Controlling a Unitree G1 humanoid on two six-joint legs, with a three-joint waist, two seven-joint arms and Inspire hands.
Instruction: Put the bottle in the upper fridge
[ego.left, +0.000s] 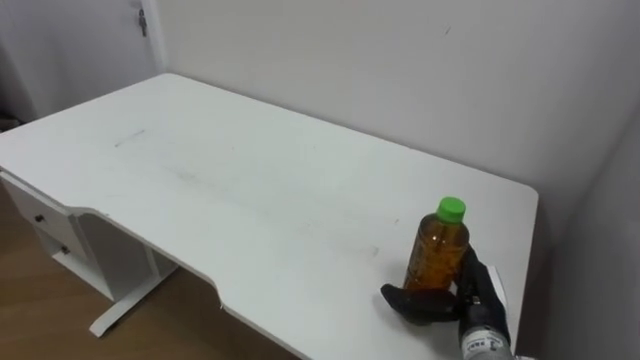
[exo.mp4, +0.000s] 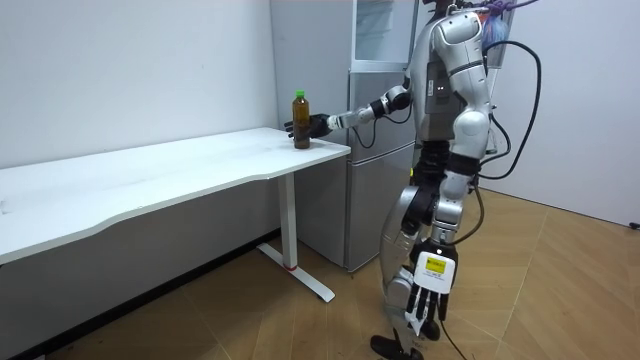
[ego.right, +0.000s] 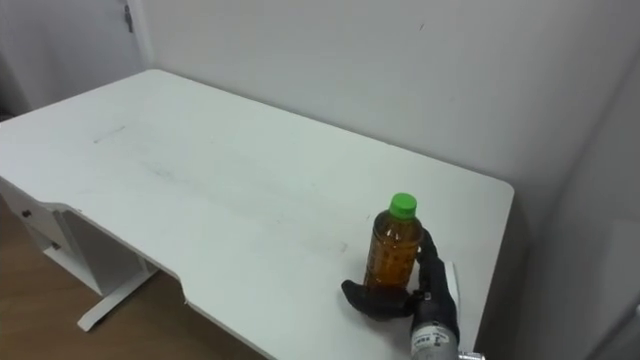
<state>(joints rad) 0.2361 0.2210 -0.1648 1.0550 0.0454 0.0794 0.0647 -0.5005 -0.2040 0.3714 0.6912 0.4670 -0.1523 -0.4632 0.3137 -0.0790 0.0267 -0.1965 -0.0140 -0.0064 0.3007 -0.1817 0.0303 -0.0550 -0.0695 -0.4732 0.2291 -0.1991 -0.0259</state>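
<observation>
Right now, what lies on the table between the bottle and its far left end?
Nothing. In the left eye view the table is bare from the bottle, held by the right hand, to that end.

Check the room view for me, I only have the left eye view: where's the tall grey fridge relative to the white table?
Observer: The tall grey fridge stands against the wall just past the end of the white table, right next to the robot.
Operator: Left hand?
Observer: The left hand hangs low at the robot's side, fingers relaxed, holding nothing.
Operator: Posture?
Observer: It stands upright at the table's end. Its right arm is stretched out to the amber plastic bottle with the green cap, and the right hand is curled round it on the table's corner.
</observation>
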